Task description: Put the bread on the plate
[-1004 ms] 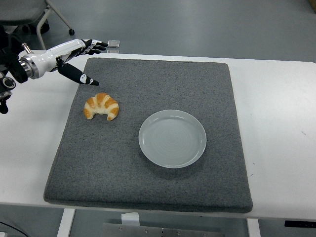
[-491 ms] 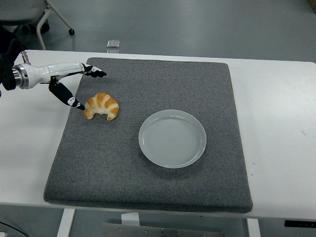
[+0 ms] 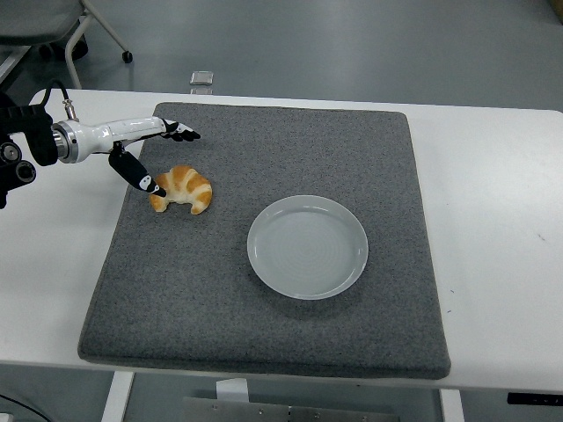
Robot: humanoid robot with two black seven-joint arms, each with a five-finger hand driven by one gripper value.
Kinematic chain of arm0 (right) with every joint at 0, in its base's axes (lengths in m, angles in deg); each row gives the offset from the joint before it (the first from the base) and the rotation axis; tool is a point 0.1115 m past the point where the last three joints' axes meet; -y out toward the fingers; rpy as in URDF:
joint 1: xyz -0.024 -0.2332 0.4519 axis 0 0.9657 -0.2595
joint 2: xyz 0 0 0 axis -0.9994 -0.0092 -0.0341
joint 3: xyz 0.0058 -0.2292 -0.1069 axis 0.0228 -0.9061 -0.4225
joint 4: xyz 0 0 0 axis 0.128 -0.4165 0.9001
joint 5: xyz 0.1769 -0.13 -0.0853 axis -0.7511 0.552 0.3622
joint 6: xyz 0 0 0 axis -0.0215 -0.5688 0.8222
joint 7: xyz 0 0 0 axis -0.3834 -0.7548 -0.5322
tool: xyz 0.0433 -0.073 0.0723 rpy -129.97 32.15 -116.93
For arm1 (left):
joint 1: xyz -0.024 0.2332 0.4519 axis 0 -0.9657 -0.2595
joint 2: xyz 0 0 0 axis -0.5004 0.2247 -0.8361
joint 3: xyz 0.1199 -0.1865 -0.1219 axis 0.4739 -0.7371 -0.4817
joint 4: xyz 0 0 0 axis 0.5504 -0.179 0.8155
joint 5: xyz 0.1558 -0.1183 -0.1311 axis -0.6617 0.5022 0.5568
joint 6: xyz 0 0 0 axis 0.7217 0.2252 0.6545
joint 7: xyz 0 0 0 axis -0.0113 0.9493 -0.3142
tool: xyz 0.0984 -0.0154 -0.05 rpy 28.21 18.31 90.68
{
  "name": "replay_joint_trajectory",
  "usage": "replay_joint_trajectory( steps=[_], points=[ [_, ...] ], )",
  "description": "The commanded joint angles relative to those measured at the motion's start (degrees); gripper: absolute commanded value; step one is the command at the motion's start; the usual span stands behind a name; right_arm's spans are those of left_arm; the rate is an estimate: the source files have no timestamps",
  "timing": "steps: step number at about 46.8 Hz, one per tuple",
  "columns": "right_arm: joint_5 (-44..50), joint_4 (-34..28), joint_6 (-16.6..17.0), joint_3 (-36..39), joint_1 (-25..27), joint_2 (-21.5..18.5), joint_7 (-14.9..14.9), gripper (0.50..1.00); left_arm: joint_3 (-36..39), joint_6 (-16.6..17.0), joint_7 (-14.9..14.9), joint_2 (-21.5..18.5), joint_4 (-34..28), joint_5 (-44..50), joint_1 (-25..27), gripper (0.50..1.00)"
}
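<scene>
Grey mat (image 3: 264,334): croissant (image 3: 182,188) betw. spread fingers (image 3: 180,133) of L hand (image 3: 141,145), ungrasped.

The counter (image 3: 493,220) looks smooth and matt white, like laminate. On it lies a mat (image 3: 264,325) of coarse grey cloth, felt-like and dull, with a rough, speckled nap. The plate (image 3: 307,247) is pale and glossy, smooth, with faint rings catching the light; ceramic or plastic, it cannot be told which. The bread (image 3: 183,188) has a shiny golden-brown crust with paler ridges. The left hand (image 3: 145,149) has a glossy white hard shell, and its fingers (image 3: 180,133) are black.
</scene>
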State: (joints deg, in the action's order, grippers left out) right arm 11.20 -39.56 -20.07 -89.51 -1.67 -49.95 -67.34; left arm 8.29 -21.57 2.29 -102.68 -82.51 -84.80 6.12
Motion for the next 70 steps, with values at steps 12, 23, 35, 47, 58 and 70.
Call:
replay_joint_trajectory(
  steps=[12, 23, 35, 47, 58, 70],
  points=[
    [0.0, 0.0, 0.0, -0.02, 0.0, 0.0, 0.0, 0.93, 1.04, 2.15, 0.89, 4.2, 1.57, 0.01, -2.38, 1.0],
    [0.0, 0.0, 0.0, -0.02, 0.0, 0.0, 0.0, 0.93, 1.31, 2.42, 0.98, 5.52, 2.45, 0.01, -2.46, 1.0],
    [0.0, 0.0, 0.0, -0.02, 0.0, 0.0, 0.0, 0.93, 1.31, 3.38, 0.98, 6.22, 3.5, 0.01, -2.99, 1.0],
    [0.0, 0.0, 0.0, -0.02, 0.0, 0.0, 0.0, 0.93, 1.31, 3.91, 0.89, 6.58, 3.51, -0.17, -3.17, 1.0],
    [0.0, 0.0, 0.0, -0.02, 0.0, 0.0, 0.0, 0.932, 1.31, 4.96, 0.89, 6.58, 4.12, -1.75, -3.17, 0.988],
    [0.0, 0.0, 0.0, -0.02, 0.0, 0.0, 0.0, 0.93, 1.31, 5.67, 0.89, 6.67, 4.12, -2.1, -3.6, 0.975]
  ],
)
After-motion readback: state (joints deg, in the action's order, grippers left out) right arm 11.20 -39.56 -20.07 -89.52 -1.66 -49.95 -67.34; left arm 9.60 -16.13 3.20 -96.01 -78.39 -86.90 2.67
